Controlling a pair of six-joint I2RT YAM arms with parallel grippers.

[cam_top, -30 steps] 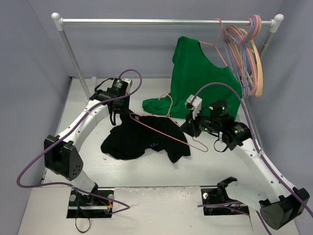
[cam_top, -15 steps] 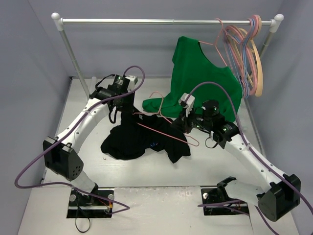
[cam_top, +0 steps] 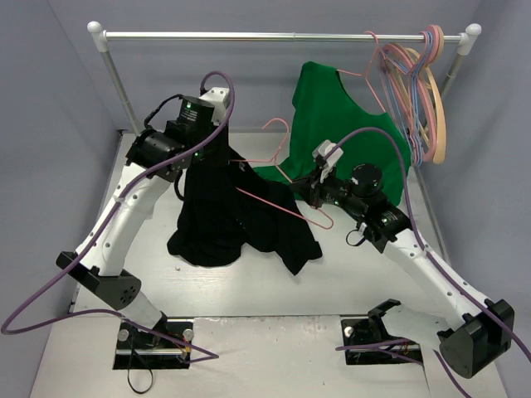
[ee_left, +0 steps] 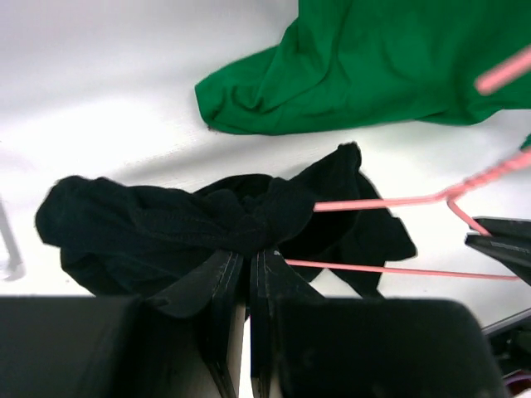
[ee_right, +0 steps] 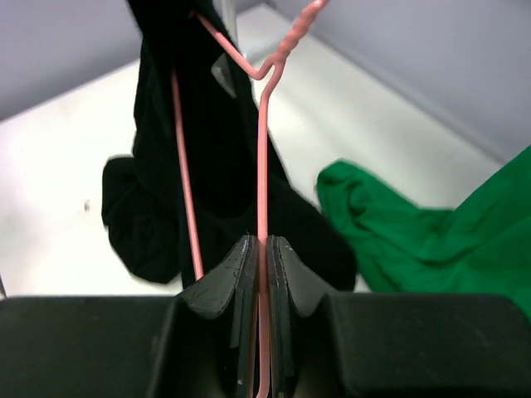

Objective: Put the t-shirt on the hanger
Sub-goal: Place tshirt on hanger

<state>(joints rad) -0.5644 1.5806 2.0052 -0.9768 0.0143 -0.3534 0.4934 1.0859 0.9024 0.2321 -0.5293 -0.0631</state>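
The t-shirt point(cam_top: 217, 217) is partly raised. Its upper part is bunched in the left gripper point(cam_top: 214, 143), and its lower part trails onto the table point(cam_top: 274, 290) in front of the left arm. In the left wrist view that gripper's jaws are nearly together, with black cloth pinched between them.

The right gripper point(ee_right: 261, 249) is clamped narrow on the hanger point(ee_right: 262, 166), gripping the pink wire below the twisted neck. The hook points up and away from it.

**Done, as judged:**
- Both items are secured, one in each gripper.
- The hanger is brought to the shirt. In the left wrist view two pink wires run into the gathered fabric, so one shoulder end appears buried in the cloth.

**Not established:** whether that end has entered through the hem or the neck, or is merely wrapped in a fold. The cloth is too dark and crumpled to tell.

**Outstanding, as judged:**
- The second shoulder end lies outside the shirt, near the right gripper.
- The hook is not through the neck opening.
- The garment is not spread across the hanger.

The task stands roughly mid-course.

**Noted nearby:** a green t-shirt point(cam_top: 340, 124) hangs from the rail point(cam_top: 282, 36), with its lower edge on the table just behind the work. Spare hangers point(cam_top: 419, 83) hang at the rail's right end.
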